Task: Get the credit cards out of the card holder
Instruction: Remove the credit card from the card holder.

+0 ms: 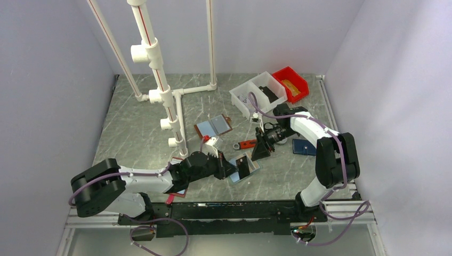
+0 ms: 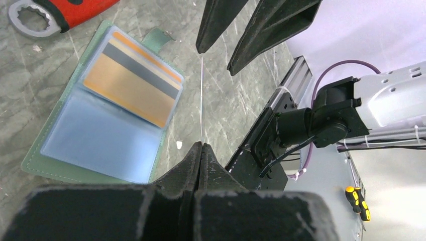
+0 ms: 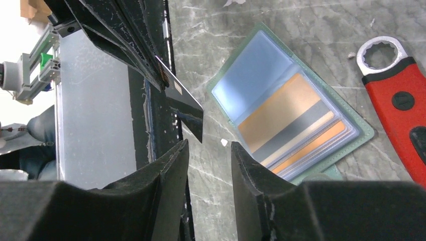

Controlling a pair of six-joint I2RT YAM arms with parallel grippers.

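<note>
The left gripper (image 2: 201, 146) has its jaws clamped on a dark credit card (image 3: 185, 106), held above the surface (image 3: 301, 25). The right gripper (image 3: 208, 148) is near the card's other edge, jaws parted and gripping nothing. The card holder (image 3: 261, 85) lies open just beside them, tan cards (image 3: 281, 108) inside.

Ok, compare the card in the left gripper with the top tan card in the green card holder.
The held card is dark; the tan card carries a grey stripe. The held card is up off the table, pinched in the shut left gripper; the tan card lies flat, sleeved in the open card holder. Both are thin rectangular cards.
</note>
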